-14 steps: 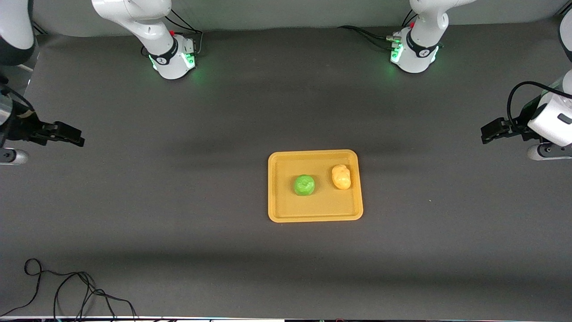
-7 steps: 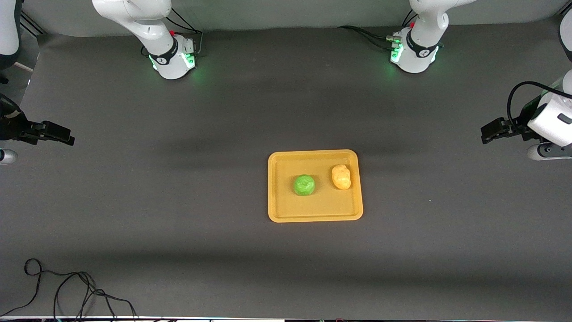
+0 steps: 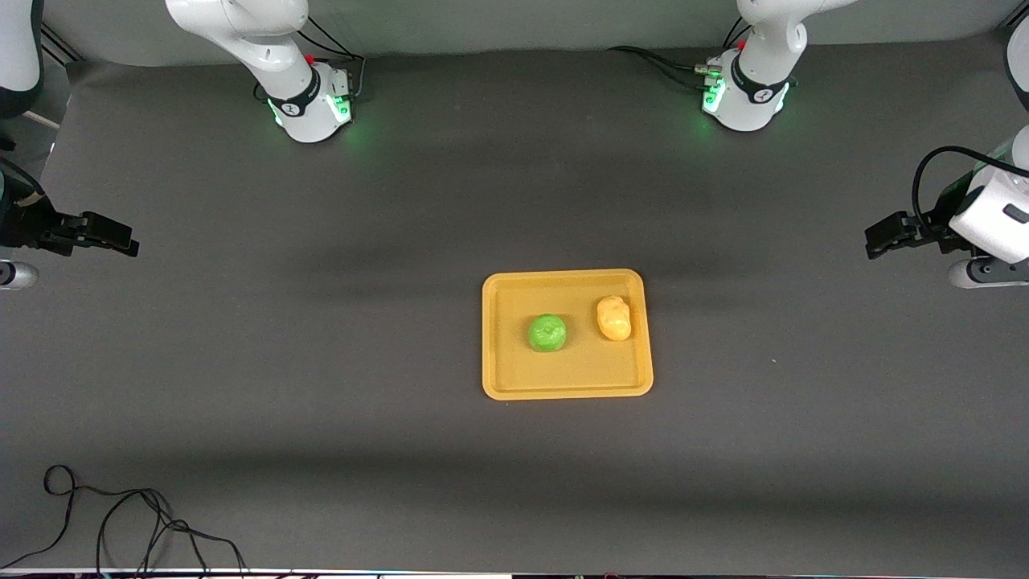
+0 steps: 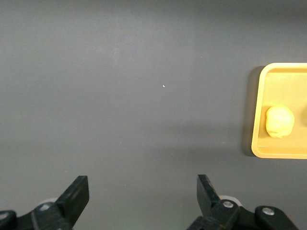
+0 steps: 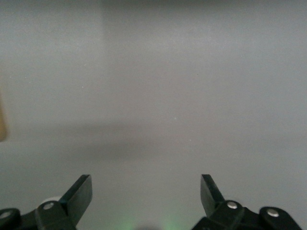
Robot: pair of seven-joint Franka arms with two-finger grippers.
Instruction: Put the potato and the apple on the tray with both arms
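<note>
The yellow-orange tray (image 3: 567,390) lies on the dark table mat. The green apple (image 3: 547,332) and the yellow-orange potato (image 3: 614,318) both rest on it, apart from each other, the potato toward the left arm's end. My left gripper (image 3: 880,236) is open and empty over the left arm's end of the table, well clear of the tray. My right gripper (image 3: 112,235) is open and empty over the right arm's end. The left wrist view shows the tray's edge (image 4: 256,115), the potato (image 4: 279,121) and the open left gripper (image 4: 143,187). The right wrist view shows the open right gripper (image 5: 146,186) over bare mat.
Both arm bases (image 3: 309,100) (image 3: 744,92) glow green along the table's edge farthest from the front camera. A black cable (image 3: 120,523) lies coiled at the corner nearest the front camera, at the right arm's end.
My right gripper has drawn back toward the right arm's end of the table. The left arm, tray, apple and potato have not moved.
</note>
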